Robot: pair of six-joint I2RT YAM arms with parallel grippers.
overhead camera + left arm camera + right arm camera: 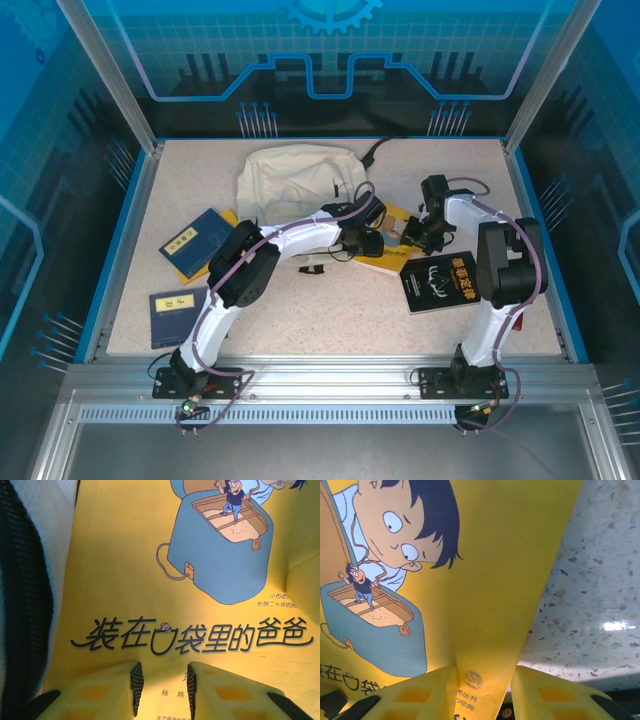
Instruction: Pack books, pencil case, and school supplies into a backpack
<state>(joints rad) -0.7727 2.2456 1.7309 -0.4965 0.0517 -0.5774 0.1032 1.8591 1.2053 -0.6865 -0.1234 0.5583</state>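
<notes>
Right claw (pixel 484 676) is closing on the yellow book (pixel 490 555) near the backpack (pixel 290 180), whether the left claw (pixel 162 682) is closing on it too I cannot tell; I judge this mid-pickup, and next I must grip it and lift it into the bag.

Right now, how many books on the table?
5: upper blue book, another yellow book under it and lower blue book at left, yellow book mid-table, black book to its right. Others may be hidden under the backpack.
</notes>
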